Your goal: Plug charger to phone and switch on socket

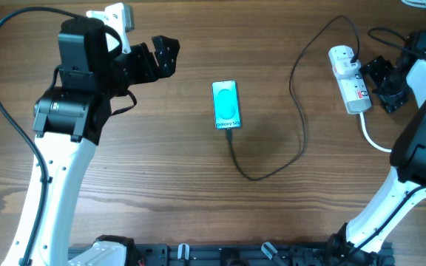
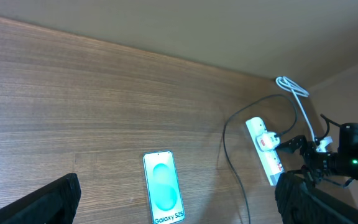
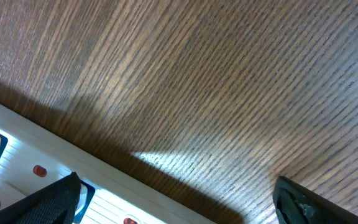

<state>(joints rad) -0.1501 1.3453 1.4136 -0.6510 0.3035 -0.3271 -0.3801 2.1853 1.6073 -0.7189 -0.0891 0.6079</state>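
Note:
The phone (image 1: 226, 105) lies screen up mid-table, cyan with a white text strip at its near end; it also shows in the left wrist view (image 2: 163, 190). The charger (image 1: 299, 111), a thin black cable, runs from the phone's near end in a loop up to the socket (image 1: 350, 80), a white strip at the right. Whether its tip sits in the phone I cannot tell. My left gripper (image 1: 161, 57) is open, left of the phone and apart from it. My right gripper (image 1: 380, 83) is open just right of the socket (image 3: 48, 168), with nothing between its fingers (image 3: 58, 199).
A thick white lead (image 1: 372, 137) curves from the socket's near end toward the right arm. A loose white cable (image 2: 294, 90) lies beyond the socket at the far right. The arm bases stand along the near edge.

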